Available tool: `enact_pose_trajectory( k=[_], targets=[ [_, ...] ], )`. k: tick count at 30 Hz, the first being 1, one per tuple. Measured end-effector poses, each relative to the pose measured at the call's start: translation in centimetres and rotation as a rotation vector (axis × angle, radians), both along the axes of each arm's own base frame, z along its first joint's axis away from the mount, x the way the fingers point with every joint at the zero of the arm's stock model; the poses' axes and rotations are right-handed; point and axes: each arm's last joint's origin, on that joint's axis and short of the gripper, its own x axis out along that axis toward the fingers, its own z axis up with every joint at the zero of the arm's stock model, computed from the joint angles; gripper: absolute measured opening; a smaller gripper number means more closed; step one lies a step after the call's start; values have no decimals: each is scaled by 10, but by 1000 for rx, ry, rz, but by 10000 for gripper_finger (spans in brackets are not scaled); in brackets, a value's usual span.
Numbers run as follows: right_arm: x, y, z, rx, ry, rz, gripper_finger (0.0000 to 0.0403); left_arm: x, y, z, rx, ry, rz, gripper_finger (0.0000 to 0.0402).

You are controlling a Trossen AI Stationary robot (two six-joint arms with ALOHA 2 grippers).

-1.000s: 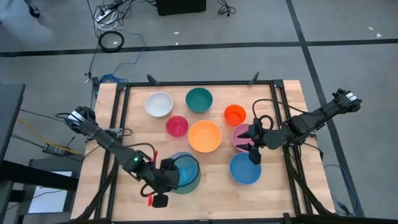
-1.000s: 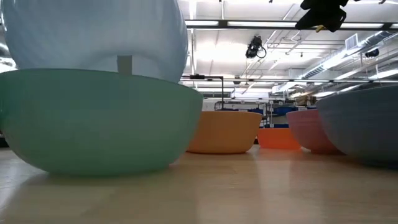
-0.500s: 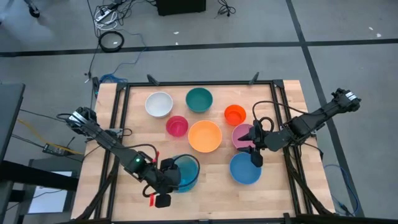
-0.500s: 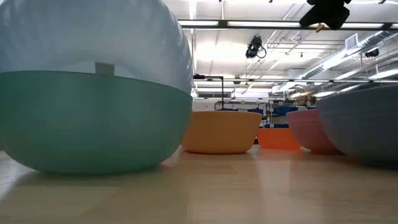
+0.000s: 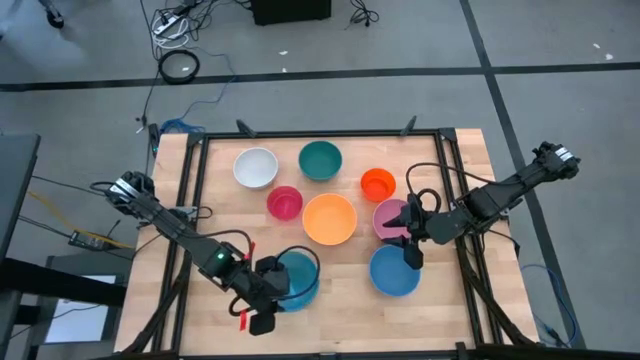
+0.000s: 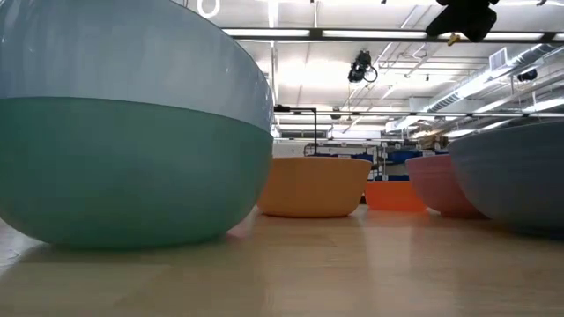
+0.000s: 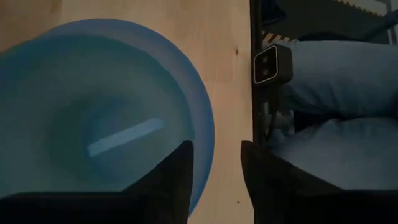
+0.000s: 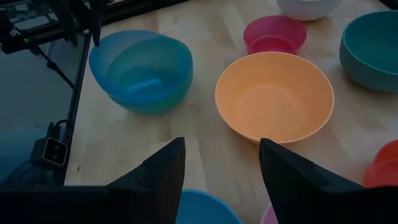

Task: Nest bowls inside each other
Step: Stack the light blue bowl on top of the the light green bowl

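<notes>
A light blue bowl (image 5: 298,277) sits nested in a green bowl (image 6: 132,176) at the table's near left. My left gripper (image 5: 268,290) is open at this stack's left rim; in the left wrist view one finger (image 7: 177,180) stands over the bowl's inside and the other (image 7: 261,180) outside it. My right gripper (image 5: 409,242) hangs open in the air between a pink bowl (image 5: 388,218) and a second blue bowl (image 5: 394,271), holding nothing. An orange-yellow bowl (image 5: 329,219) stands at mid-table. My left gripper straddles the blue bowl's rim (image 7: 208,146), slanting down from the table's near left. I cannot tell whether either finger touches the rim. The bowl rests tilted in the green bowl.
A white bowl (image 5: 255,167), a teal bowl (image 5: 320,159), a small orange-red bowl (image 5: 377,184) and a small red bowl (image 5: 284,202) stand toward the far side. A black frame (image 5: 190,200) borders the table. Bare wood lies along the near edge between the two blue bowls.
The light blue bowl, held tilted and higher over the green bowl a second ago, has sunk into it but still sits tilted. The finger seen through the bowl's wall in the low view no longer shows.
</notes>
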Motion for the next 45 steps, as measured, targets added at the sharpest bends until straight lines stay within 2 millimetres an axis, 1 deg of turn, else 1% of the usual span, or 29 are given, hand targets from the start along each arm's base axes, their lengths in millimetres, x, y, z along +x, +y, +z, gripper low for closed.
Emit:
enact_pose_trajectory(
  k=[6, 9, 15, 22, 25, 31, 36, 45],
  targets=[
    [0, 0, 0, 1, -1, 0, 194, 0, -1, 1, -28, 11, 14, 149],
    [0, 0, 0, 1, -1, 0, 194, 0, -4, 3, -78, 18, 4, 149],
    [0, 0, 0, 0, 0, 0, 194, 0, -7, 5, -160, 53, -45, 149],
    [0, 0, 0, 0, 0, 0, 194, -1, -10, 6, -210, 71, -81, 149],
    [0, 0, 0, 0, -1, 0, 194, -2, -10, 1, -196, 101, -82, 148],
    [0, 0, 0, 0, 0, 2, 194, -2, -11, -8, -218, 101, -90, 148],
    [0, 1, 0, 0, 0, 4, 194, -1, -11, -10, -208, 100, -88, 147],
    [-1, 1, 0, 0, 0, 7, 194, 8, -17, -32, -169, 140, -106, 147]
  ],
)
